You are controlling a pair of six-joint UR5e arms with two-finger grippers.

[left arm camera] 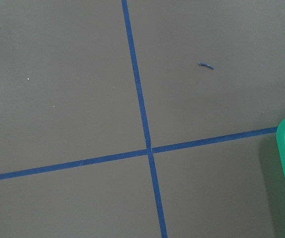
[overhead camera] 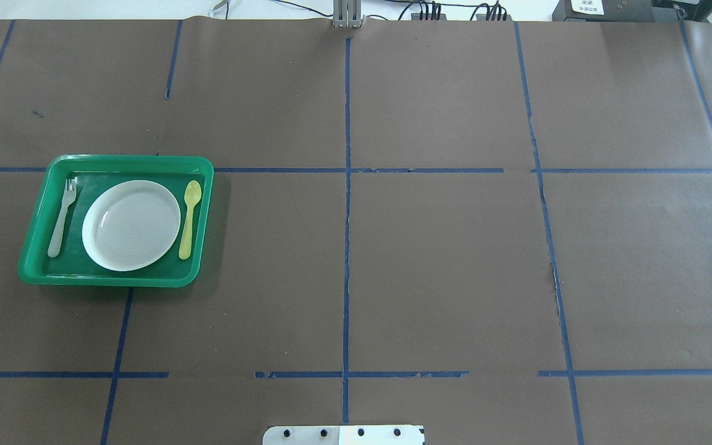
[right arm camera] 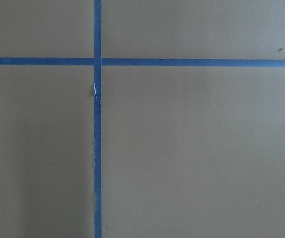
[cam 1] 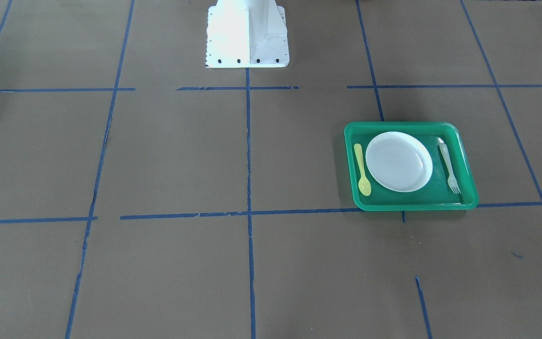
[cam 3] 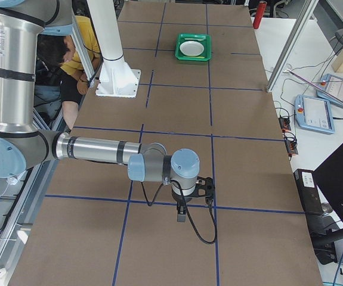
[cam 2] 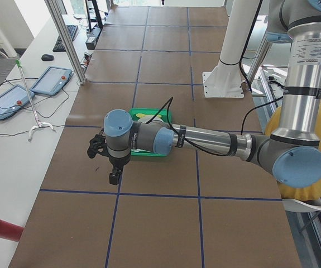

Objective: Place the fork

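Brown tabletop (overhead camera: 430,259): paper-covered and crossed by blue tape lines (overhead camera: 347,204); the robot's base plate (overhead camera: 343,434) is at its near edge.
Green tray (overhead camera: 127,159): sits flat on the left half, well apart from the base plate.
Fork (overhead camera: 61,217): lies flat in the tray's left strip, just beside the white plate (overhead camera: 131,225) and not on it, handle near, tines far.
Yellow spoon (overhead camera: 189,213): lies on the plate's right side, bowl far.
Left gripper (cam 2: 96,146): hangs over bare tabletop just left of the tray, with nothing visible in it. Its jaws are apart.
Right gripper (cam 3: 206,187): hangs over bare tabletop far to the right, well apart from the tray. The state of its jaws cannot be told.
Step in hand: the placing looks done, since the fork rests in its spot, and the left gripper is already clear. Stay up and clear of the tray, so nothing clips the tray's rim or jolts the light fork against the plate. Leave the right arm idle.
Overhead and front views: show the tray's layout plainly but neither arm.
Side views: show both arms. From the left end the arm crosses the tray and hides the fork. From the right end the tray is far off and the fork is too small to make out.
Left wrist view: catches only the tray's corner and the tine tips at its right edge.
Right wrist view: only a tape crossing.
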